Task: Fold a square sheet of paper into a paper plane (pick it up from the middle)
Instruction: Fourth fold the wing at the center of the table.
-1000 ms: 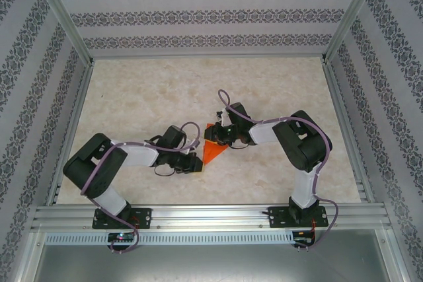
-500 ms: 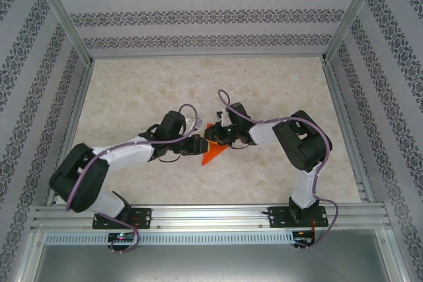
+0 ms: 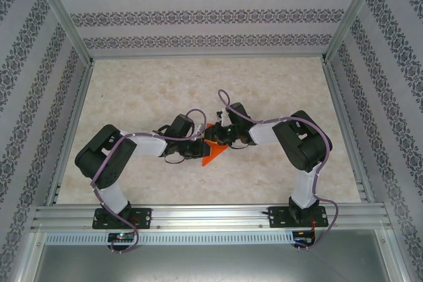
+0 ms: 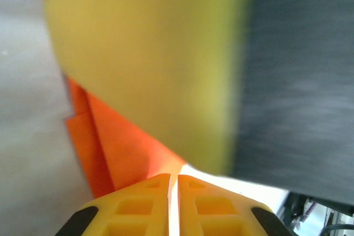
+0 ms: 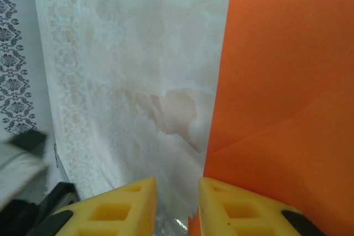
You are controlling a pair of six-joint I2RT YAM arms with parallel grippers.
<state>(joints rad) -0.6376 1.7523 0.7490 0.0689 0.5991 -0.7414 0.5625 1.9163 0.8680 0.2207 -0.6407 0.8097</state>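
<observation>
1. Along the near edge a metal rail (image 3: 211,212) carries both arm bases, and the two arms bend inward to meet over the middle of the table (image 3: 277,84)
2. The left gripper (image 4: 173,185) has its yellow fingers drawn together with only a slit between them. Their tips sit at the edge of the orange paper (image 3: 214,152), and I cannot tell whether they pinch it
3. The paper lies flat on the marble top between the two grippers, folded to a point that aims toward the near side
4. The right gripper (image 5: 177,189) has its jaws part-way apart with bare table showing between them, and one finger lies over the paper's edge
5. Farthest back stand the patterned walls (image 3: 211,18)
</observation>
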